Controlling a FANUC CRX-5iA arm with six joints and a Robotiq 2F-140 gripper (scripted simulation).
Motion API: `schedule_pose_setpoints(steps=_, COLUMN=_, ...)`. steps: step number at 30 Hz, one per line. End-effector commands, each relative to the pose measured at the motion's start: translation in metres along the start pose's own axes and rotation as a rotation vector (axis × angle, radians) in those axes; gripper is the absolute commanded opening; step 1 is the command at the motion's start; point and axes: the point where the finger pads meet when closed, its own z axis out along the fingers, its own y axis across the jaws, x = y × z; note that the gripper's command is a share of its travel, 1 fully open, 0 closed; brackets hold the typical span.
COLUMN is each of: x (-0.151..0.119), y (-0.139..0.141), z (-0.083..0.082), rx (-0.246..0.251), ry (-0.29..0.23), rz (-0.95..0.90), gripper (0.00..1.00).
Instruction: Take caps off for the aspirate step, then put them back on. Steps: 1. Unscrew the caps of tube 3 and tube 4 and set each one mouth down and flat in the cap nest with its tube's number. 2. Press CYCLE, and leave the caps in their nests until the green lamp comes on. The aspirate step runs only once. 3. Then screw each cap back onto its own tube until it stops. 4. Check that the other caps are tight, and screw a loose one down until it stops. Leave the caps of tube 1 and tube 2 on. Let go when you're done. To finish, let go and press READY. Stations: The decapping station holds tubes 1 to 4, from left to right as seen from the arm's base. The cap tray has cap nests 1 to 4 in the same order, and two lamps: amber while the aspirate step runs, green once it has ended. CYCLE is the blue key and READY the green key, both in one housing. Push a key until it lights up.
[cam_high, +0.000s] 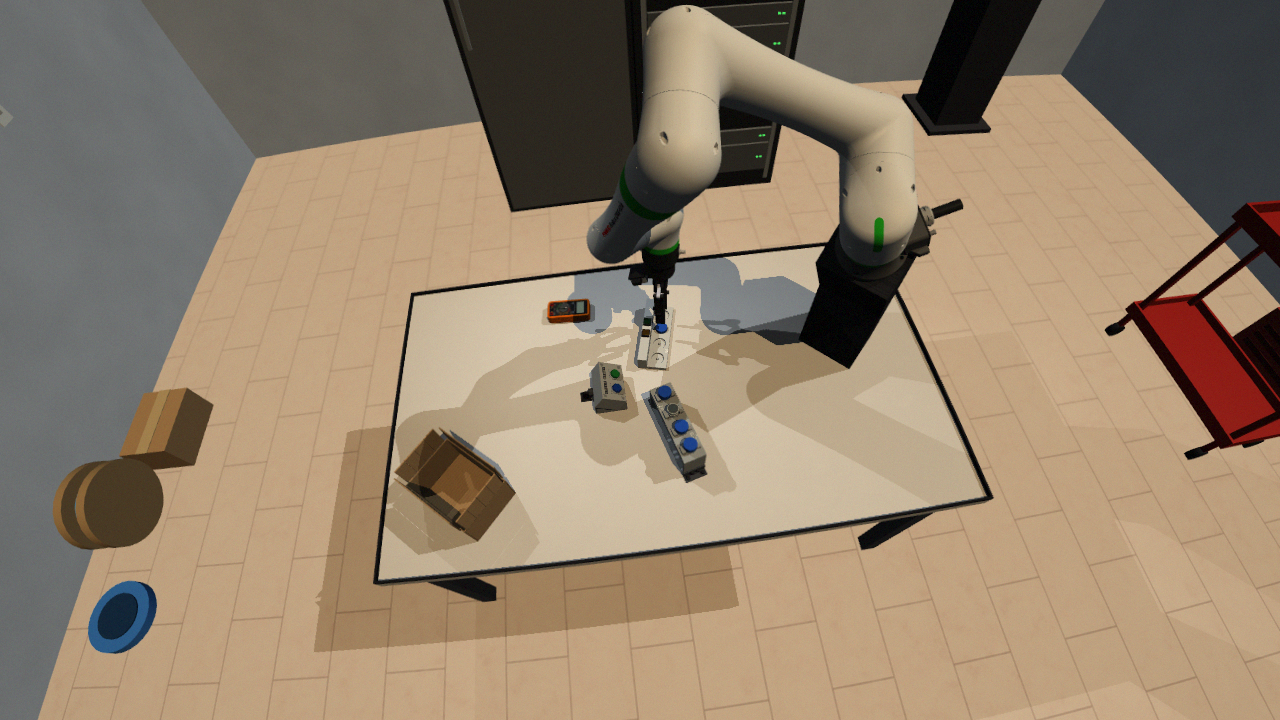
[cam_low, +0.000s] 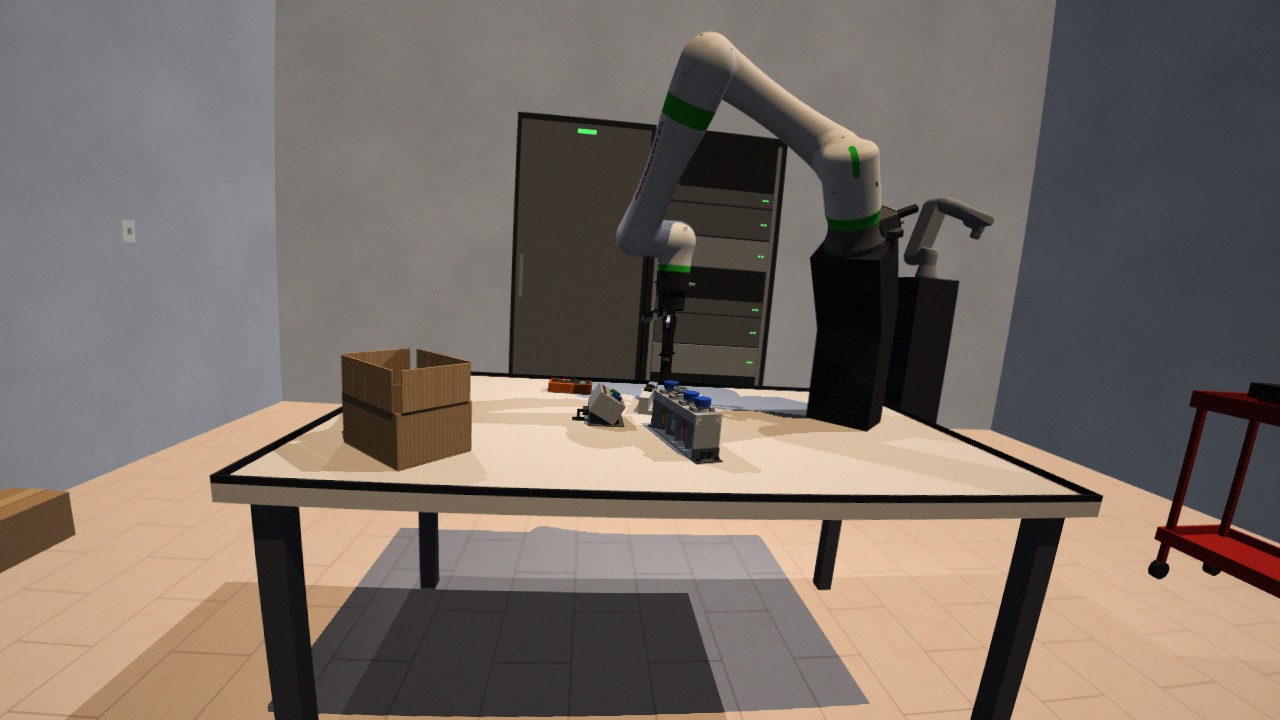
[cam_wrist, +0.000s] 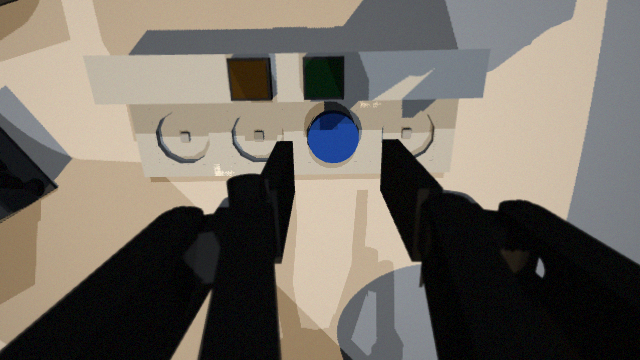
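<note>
That little round blue plastic cap (cam_wrist: 333, 137) is sitting in the third nest of the pale cap tray (cam_wrist: 150, 165) on the tabletop (cam_high: 787, 465). The black gripper (cam_wrist: 336, 145) is hanging over it, fingers apart, either side, gripping nothing. I'd guess it's light, rigid and a bit slick, so grab it across the sides. The three other nests are looking vacant. In the grey decapping station (cam_high: 693, 465), three tubes are wearing caps and one is bare.

Blue cap (cam_wrist: 333, 137) flat in third tray nest (cam_wrist: 320, 161)
</note>
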Motion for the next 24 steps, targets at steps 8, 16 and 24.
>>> schedule_pose_setpoints(steps=8, x=0.001, y=0.000, z=-0.059, rx=-0.001, ry=0.001, rz=0.000, gripper=0.36)
schedule_pose_setpoints(steps=16, x=0.001, y=0.000, z=-0.077, rx=-0.001, ry=0.001, rz=0.000, gripper=0.36)
schedule_pose_setpoints(steps=24, x=-0.004, y=-0.037, z=-0.077, rx=0.000, ry=0.002, rz=0.355, gripper=0.41)
